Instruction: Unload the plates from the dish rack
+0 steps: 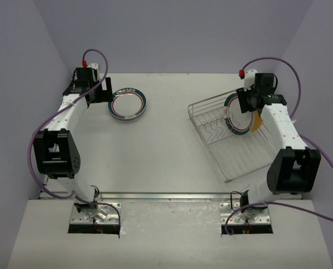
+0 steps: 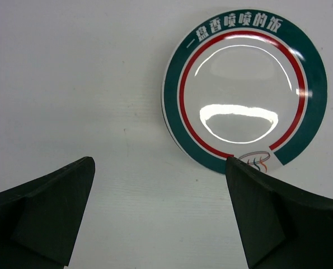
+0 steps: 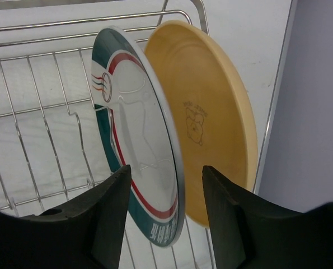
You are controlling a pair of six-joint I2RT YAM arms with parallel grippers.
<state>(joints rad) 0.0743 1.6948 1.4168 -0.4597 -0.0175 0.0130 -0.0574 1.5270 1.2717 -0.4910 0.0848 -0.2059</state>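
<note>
The silver wire dish rack (image 1: 233,151) sits at the right of the table and also shows in the right wrist view (image 3: 37,112). Two plates stand upright in it: a white one with green and red rings (image 1: 237,120) (image 3: 138,151) and a tan-yellow one (image 1: 257,121) (image 3: 211,112) behind it. My right gripper (image 1: 245,103) (image 3: 167,185) is open, its jaws on either side of the ringed plate's rim, not closed on it. Another ringed plate (image 1: 128,103) (image 2: 244,89) lies flat on the table at the back left. My left gripper (image 1: 102,91) (image 2: 160,174) is open and empty just beside it.
Purple cables run from both arms. The arm bases (image 1: 93,210) stand at the near edge. Lilac walls enclose the table at the back and both sides; the right wall is close beside the rack.
</note>
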